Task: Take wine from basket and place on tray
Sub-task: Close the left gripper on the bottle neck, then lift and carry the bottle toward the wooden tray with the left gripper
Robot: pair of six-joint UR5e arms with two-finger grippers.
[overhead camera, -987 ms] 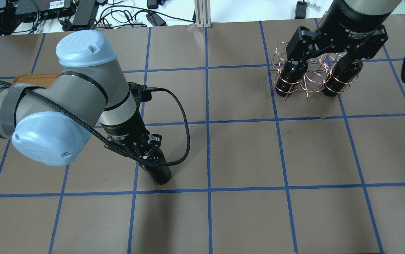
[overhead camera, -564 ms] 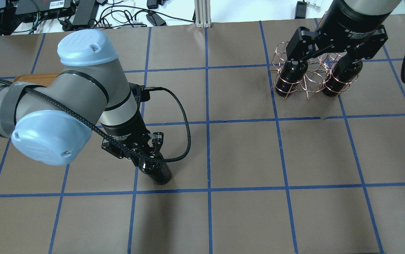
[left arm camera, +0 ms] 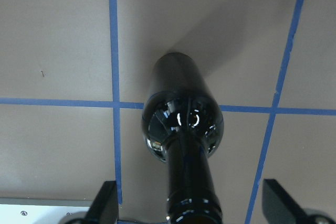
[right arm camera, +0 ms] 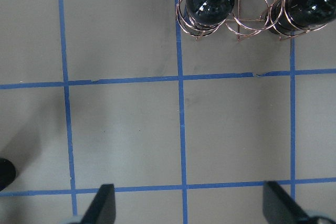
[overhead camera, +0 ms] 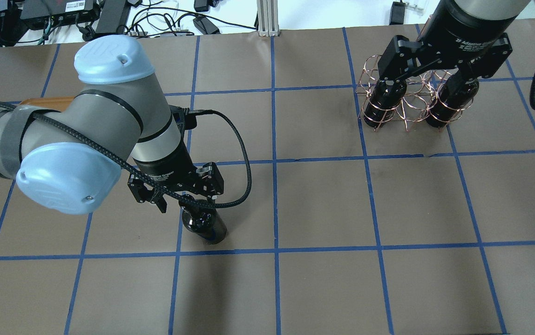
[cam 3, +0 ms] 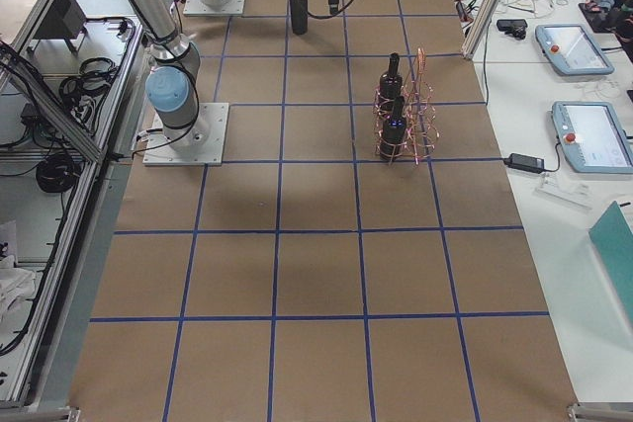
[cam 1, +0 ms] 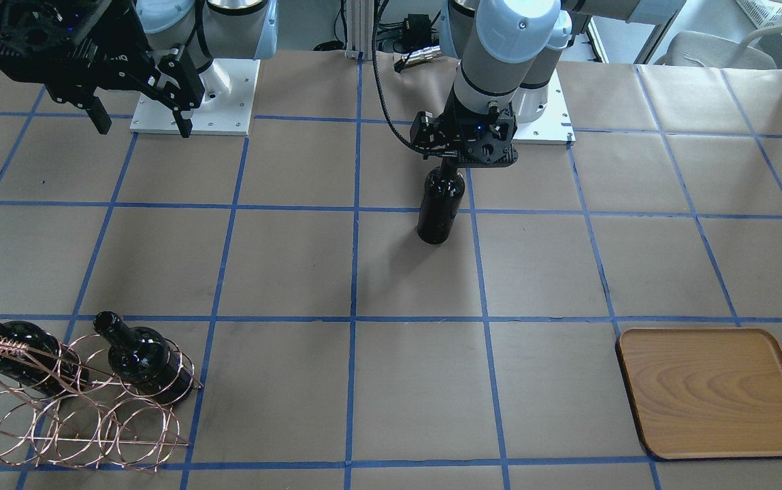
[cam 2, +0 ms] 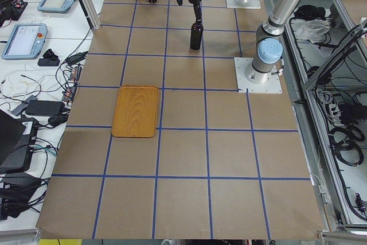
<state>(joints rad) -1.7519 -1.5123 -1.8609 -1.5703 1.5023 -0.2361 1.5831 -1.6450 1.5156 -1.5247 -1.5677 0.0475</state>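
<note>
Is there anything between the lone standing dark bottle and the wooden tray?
Nothing: only bare brown table with blue tape lines separates the glossy black glass bottle from the flat wooden tray, clearest in the front-facing view.

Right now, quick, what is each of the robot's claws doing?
Left gripper: open, astride the neck of the wine bottle, not gripping it.
Right gripper: open, empty.

Wine [cam 1: 440, 207] upright on table [cam 1: 295, 272], near middle, directly under left hand [overhead camera: 187, 201], neck between its fingers, untouched. Basket [overhead camera: 406, 108] far right, two bottles [cam 1: 142, 364] in hoops. Tray [cam 1: 717, 391] far left, well apart from wine. Right hand [overhead camera: 428, 80] above table, robot-side of basket.
</note>
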